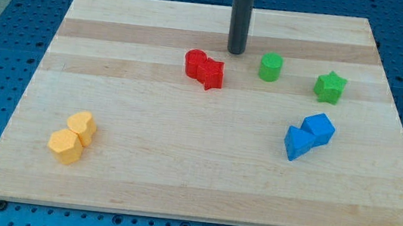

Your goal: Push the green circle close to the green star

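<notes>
The green circle (270, 67) stands on the wooden board (143, 159) right of the middle, near the view's top. The green star (330, 86) lies further to the view's right, apart from the circle and slightly lower. My tip (236, 51) rests on the board just left of and slightly above the green circle, with a small gap between them. The rod rises straight up out of the view's top.
Two red blocks (204, 68) sit touching each other left of my tip and below it. Two blue blocks (309, 135) lie below the green star. Two yellow blocks (73, 137) sit at the lower left.
</notes>
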`<state>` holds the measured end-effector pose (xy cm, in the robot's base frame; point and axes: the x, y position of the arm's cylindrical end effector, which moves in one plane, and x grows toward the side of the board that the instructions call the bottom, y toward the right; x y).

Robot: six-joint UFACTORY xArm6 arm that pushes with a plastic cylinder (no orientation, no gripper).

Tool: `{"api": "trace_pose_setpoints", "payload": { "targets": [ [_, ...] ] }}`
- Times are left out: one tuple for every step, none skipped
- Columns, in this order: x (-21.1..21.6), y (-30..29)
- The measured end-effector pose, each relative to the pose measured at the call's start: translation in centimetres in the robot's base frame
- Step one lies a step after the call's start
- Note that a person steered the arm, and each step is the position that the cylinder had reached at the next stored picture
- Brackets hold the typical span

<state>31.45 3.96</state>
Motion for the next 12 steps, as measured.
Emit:
{"api": "trace_pose_setpoints", "payload": {
  "targets": [
    [0.6, 0.7],
    [1.4, 0.7],
    [2.2, 2.1],
    [2.4, 4.9],
    [2.4, 6.8],
    [2.4, 8.6],
    [2.4, 9.2],
    [2.4, 8.9],
    [2.4, 7.4],
    [2.6, 7.3],
    [2.9, 7.3],
    [3.8, 8.3]
  ]
}}
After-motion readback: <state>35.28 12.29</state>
